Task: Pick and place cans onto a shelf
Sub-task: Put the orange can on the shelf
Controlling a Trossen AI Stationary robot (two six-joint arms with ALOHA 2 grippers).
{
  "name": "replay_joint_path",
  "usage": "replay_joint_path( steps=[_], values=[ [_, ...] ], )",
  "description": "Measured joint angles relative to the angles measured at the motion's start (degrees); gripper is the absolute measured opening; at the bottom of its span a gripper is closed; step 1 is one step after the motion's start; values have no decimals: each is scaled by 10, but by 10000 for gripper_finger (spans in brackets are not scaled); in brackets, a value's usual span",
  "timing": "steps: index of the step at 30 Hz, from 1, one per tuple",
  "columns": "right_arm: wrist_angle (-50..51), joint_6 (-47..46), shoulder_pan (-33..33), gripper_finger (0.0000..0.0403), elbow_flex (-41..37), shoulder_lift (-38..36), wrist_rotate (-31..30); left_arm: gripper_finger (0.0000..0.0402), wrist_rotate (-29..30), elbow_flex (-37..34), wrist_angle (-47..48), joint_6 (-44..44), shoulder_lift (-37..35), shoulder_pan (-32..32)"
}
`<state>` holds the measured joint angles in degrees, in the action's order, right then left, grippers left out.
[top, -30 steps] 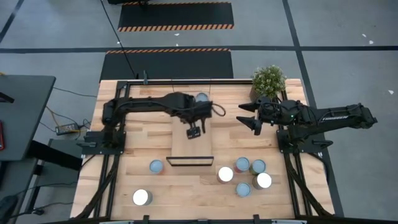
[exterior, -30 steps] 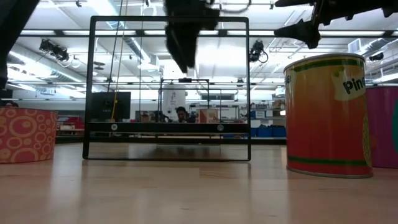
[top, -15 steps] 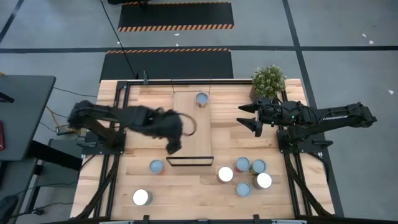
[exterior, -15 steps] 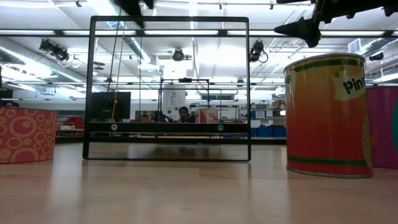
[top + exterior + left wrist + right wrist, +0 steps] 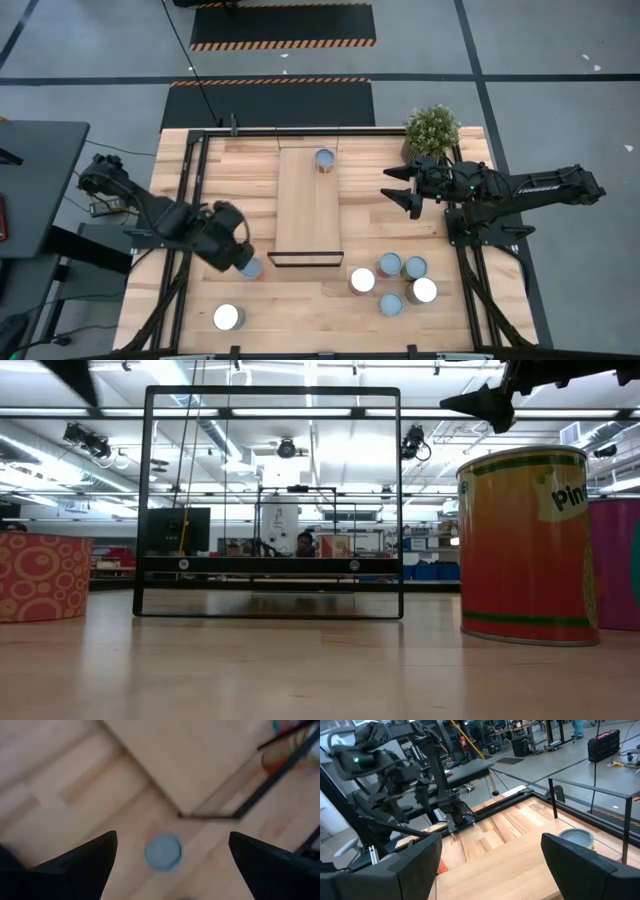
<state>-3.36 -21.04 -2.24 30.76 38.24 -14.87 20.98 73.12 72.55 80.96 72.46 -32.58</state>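
Eight cans are meant for the shelf point(image 5: 309, 205), and I can count all eight from above. One pale-blue can point(image 5: 324, 160) already stands at the shelf's far end, a sensible start since it leaves the near stretch of board free. Five cans point(image 5: 395, 279) cluster on the table point(image 5: 470, 300) off the shelf's near right corner, packed close, several touching, so they will probably be awkward to grip singly. A white-topped can point(image 5: 228, 317) sits alone near the table's front left corner. A blue-topped can point(image 5: 252, 268) stands just off the shelf's near left corner, partly hidden by the left gripper point(image 5: 235, 255). The left wrist view shows that can point(image 5: 163, 851) centred between the widely spread, empty fingers point(image 5: 85, 862), so it looks like the next pick: isolated and easy to straddle. The right gripper point(image 5: 400, 187) waits above the table's right side, beside the potted plant point(image 5: 432, 127) at the far right corner, spread wide and holding nothing, clear of the left arm's work.
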Motion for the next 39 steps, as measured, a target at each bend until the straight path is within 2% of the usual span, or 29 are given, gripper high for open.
replay_joint_path(
  steps=[5,12,20,30,39],
  values=[
    [0,0,0,348,0,0,0,388,-50,-39,-11,74,-2,-50],
    [6,3,0,348,0,3,15,388,-123,-111,-116,150,-1,-80],
    [4,4,-15,348,0,25,26,388,-133,-168,-201,185,-1,-98],
    [-1,3,-23,348,0,36,26,388,-126,-174,-216,106,4,-93],
    [-9,2,-23,348,0,38,13,388,-152,-174,-217,22,77,-68]
  ],
)
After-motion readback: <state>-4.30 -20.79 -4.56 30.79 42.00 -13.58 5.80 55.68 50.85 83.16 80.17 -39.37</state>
